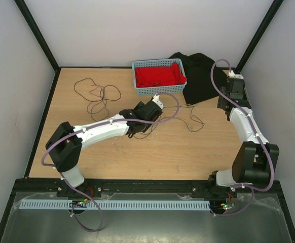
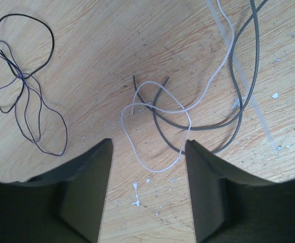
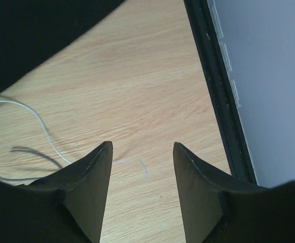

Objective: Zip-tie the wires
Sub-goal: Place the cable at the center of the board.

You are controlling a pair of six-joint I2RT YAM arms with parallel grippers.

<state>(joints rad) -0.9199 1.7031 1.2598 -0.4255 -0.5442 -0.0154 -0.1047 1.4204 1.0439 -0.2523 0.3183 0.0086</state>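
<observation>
I had the left gripper point(image 2: 147, 143) hanging open over the table point(image 1: 178, 157), holding nothing. A white wire point(image 2: 122, 124) and a grey one lay curled on the wood just beyond its fingertips. The dark wires point(image 2: 23, 81) sat in a loose tangle well off to its left, untouched. A clear strip point(image 2: 249, 96) ran beside the grey wire. It was probably the zip tie, though it was too faint for me to be sure. The right gripper point(image 3: 142, 147) was open too and empty, near the table's right edge by the black cloth point(image 1: 200, 76). As I judged it, nothing was gathered or tied yet, so bunching, looping and cinching all remained.
</observation>
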